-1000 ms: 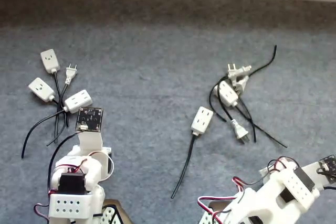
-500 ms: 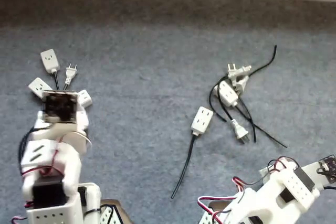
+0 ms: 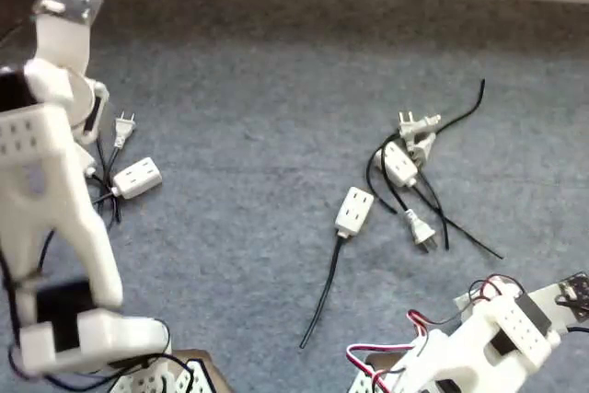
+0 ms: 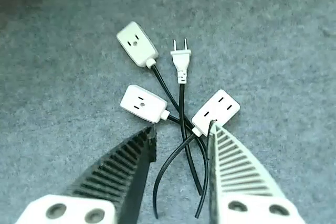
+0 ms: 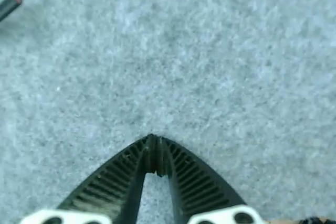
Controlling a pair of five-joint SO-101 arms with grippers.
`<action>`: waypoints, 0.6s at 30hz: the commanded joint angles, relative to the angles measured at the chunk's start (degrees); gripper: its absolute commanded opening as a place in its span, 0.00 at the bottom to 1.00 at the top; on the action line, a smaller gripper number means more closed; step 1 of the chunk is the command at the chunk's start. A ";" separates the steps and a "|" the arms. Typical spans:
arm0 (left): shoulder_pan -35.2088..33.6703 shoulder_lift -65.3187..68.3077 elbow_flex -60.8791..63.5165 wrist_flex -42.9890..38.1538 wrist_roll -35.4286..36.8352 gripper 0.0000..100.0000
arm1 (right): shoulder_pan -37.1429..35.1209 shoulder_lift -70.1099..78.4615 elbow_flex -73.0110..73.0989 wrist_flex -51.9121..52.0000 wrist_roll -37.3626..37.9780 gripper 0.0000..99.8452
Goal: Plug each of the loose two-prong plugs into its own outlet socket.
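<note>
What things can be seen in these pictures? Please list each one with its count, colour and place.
Left sockets: three, white, at the table's left side.
Left plug: one, white, among those sockets.
Right sockets: at least two, white, one mid-table and one in the tangle to its right.
Right plugs: at least two, white, in that tangle; the exact count is unclear.
Cords: several, black, on the sockets and plugs.
Carpet: one, grey, covers the table.
Left gripper: one, open, above the left group's cords.
Right gripper: one, shut, over bare carpet.
</note>
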 commanded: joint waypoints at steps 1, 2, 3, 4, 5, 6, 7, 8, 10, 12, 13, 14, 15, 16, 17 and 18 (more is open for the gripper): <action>-1.71 17.80 -20.62 4.92 -1.85 0.17 | -2.24 0.31 0.75 -1.71 -0.18 0.01; -2.15 21.58 -22.90 4.92 -1.85 0.17 | -2.24 0.31 0.75 -1.71 -0.18 0.01; -2.42 25.01 -24.84 4.92 -1.93 0.17 | -2.24 0.31 0.75 -1.71 -0.18 0.01; -2.59 28.18 -26.33 4.92 -1.93 0.17 | -2.24 0.31 0.75 -1.71 -0.18 0.01; -2.59 31.25 -27.38 4.92 -1.93 0.17 | -2.24 0.31 0.75 -1.71 -0.18 0.01; -2.59 33.80 -28.26 4.92 -1.93 0.17 | -2.24 0.31 0.75 -1.71 -0.18 0.01; -2.33 36.26 -28.88 4.92 -1.93 0.17 | -2.24 0.31 0.75 -1.71 -0.18 0.01; -2.15 38.55 -29.76 4.92 -1.93 0.17 | -2.33 0.31 0.75 -1.71 -0.18 0.01; -1.19 42.51 -31.78 4.84 -1.93 0.17 | -2.33 0.31 0.75 -1.71 -0.18 0.01; -0.31 45.76 -33.63 4.84 -1.93 0.17 | -2.33 0.31 0.75 -1.71 -0.18 0.01; 0.40 47.16 -34.59 4.84 -1.85 0.17 | -2.33 0.31 0.75 -1.71 -0.18 0.01; 0.92 48.57 -35.65 4.84 -1.76 0.17 | -2.33 0.31 0.75 -1.71 -0.18 0.01; 1.36 50.07 -36.97 4.84 -1.76 0.17 | -2.33 0.31 0.75 -1.71 -0.18 0.01; 1.89 51.30 -38.55 4.84 -1.76 0.17 | -2.33 0.31 0.75 -1.71 -0.18 0.01; 2.24 52.62 -39.96 4.84 -1.76 0.17 | -2.33 0.31 0.75 -1.71 -0.18 0.01; 2.59 54.11 -41.54 4.84 -1.67 0.17 | -2.33 0.31 0.75 -1.71 -0.18 0.01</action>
